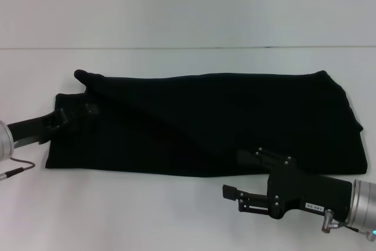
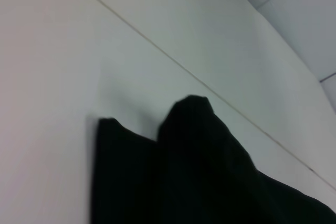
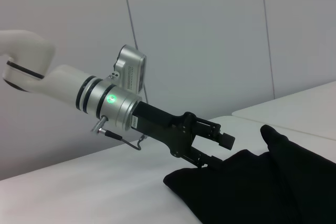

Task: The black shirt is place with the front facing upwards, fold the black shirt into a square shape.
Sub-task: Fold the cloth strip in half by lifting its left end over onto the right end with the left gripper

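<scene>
i see the black shirt as soft matt cloth, creased in loose folds, no sheen. under it the counter looks smooth, pale and matt. my right gripper is hard matt black plastic on a brushed silvery metal cuff; the left gripper looks the same, past a glossy white arm shell.

left end effector reaches in low from the left edge, fingers spread. right end effector lies nearly level at the lower right, fingers apart, pointing left, silver wrist behind it.
</scene>
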You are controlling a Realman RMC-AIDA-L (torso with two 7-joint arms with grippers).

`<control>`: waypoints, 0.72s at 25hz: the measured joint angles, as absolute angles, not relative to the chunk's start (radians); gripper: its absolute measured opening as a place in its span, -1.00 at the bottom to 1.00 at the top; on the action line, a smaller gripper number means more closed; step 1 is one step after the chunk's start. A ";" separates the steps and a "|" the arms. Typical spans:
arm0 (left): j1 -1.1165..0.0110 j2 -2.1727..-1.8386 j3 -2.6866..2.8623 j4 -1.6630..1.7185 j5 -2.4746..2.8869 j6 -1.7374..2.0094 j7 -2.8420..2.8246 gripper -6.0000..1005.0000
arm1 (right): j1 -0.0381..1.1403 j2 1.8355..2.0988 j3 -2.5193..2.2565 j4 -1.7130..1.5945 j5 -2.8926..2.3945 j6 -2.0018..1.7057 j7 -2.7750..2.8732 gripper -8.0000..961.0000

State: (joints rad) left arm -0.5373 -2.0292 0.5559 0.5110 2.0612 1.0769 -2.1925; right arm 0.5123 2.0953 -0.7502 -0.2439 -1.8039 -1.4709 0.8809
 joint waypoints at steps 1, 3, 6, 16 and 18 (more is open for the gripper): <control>-0.537 -2.029 0.555 0.511 2.059 1.092 -2.199 0.66 | 0.512 2.095 -0.750 -0.244 -1.804 -1.471 0.881 0.84; -0.535 -2.027 0.548 0.511 2.055 1.117 -2.206 0.66 | 0.513 2.095 -0.750 -0.244 -1.804 -1.472 0.882 0.84; -0.529 -2.024 0.530 0.514 2.051 1.130 -2.208 0.66 | 0.515 2.095 -0.750 -0.244 -1.804 -1.472 0.882 0.84; -0.520 -2.020 0.525 0.521 2.060 1.033 -2.187 0.66 | 0.518 2.095 -0.750 -0.244 -1.804 -1.469 0.882 0.84; -0.520 -2.020 0.526 0.518 2.064 1.028 -2.179 0.66 | 0.518 2.095 -0.750 -0.244 -1.804 -1.468 0.882 0.84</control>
